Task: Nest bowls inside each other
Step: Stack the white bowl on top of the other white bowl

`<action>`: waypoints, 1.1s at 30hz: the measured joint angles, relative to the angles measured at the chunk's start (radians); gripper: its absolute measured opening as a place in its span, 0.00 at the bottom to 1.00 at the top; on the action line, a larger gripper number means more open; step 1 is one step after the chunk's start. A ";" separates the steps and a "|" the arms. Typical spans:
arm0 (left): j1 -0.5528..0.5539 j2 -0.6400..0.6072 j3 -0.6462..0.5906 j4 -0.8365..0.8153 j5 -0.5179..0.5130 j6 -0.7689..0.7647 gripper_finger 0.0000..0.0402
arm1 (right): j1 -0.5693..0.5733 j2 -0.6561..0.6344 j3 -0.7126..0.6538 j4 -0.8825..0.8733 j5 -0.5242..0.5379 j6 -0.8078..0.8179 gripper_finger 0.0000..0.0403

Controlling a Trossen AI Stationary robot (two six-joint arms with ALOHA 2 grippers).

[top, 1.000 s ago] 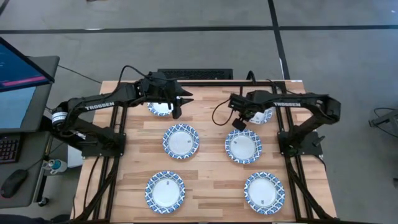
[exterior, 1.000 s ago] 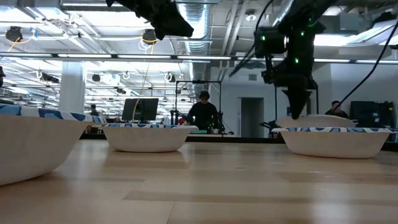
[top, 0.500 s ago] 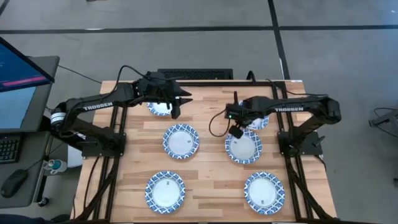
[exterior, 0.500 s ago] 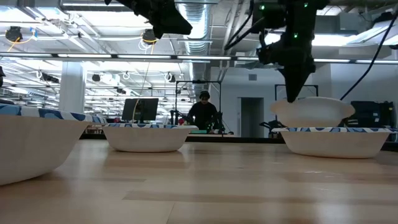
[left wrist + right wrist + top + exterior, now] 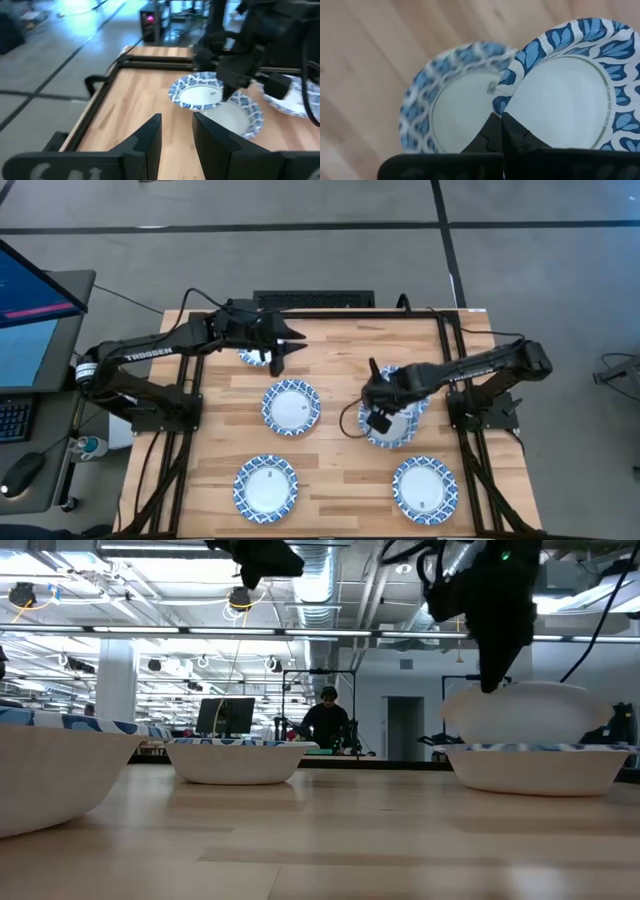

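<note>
**Carried bowl above middle-right bowl**

Your right gripper (image 5: pixel 378 406) is pinched on a bowl's rim (image 5: pixel 560 95), holding it just over the middle-right bowl (image 5: pixel 455 112). Left gripper (image 5: pixel 280 352) hovers, fingers apart, over the back-left bowl (image 5: pixel 256 356). All bowls sit empty.
</note>
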 joint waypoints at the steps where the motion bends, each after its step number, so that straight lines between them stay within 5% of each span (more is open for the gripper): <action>1: -0.012 -0.006 0.000 0.000 0.016 0.012 0.25 | 0.018 0.000 0.008 -0.002 0.001 0.011 0.00; 12: -0.170 -0.040 -0.001 -0.156 0.065 0.036 0.25 | 0.162 0.029 0.150 0.005 0.120 0.226 0.00; 25: -0.266 -0.066 -0.002 -0.190 0.077 0.038 0.25 | 0.267 0.450 0.546 -0.269 0.137 0.225 0.00; 33: -0.266 -0.111 -0.002 -0.218 0.070 0.038 0.25 | 0.257 0.571 0.612 -0.278 0.106 0.194 0.06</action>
